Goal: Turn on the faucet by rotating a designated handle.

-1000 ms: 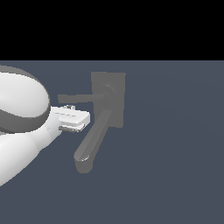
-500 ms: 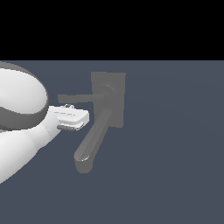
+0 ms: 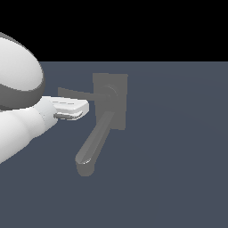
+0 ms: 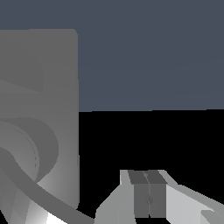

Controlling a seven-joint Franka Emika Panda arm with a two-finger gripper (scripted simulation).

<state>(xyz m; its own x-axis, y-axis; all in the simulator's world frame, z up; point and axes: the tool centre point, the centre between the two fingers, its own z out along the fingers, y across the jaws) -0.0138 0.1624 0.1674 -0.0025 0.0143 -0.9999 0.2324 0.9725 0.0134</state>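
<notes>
Now, step: push the handle (image 3: 73, 92) round its hub (judged).
Claw (image 3: 83, 109): pads together, holding nothing.
Tip: avoid the spout (image 3: 95, 140).

A flat blue-grey floor (image 3: 178, 178) carries everything. The faucet (image 3: 110, 102) sits directly on it, just beyond the gripper (image 3: 82, 109), its block base touching the surface.

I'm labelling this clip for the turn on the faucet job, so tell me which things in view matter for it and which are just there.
Part of the job:
faucet
handle, the thin bar
gripper, beside the handle

Just there:
spout, thick, not the part to turn
floor, plain and dark
</notes>
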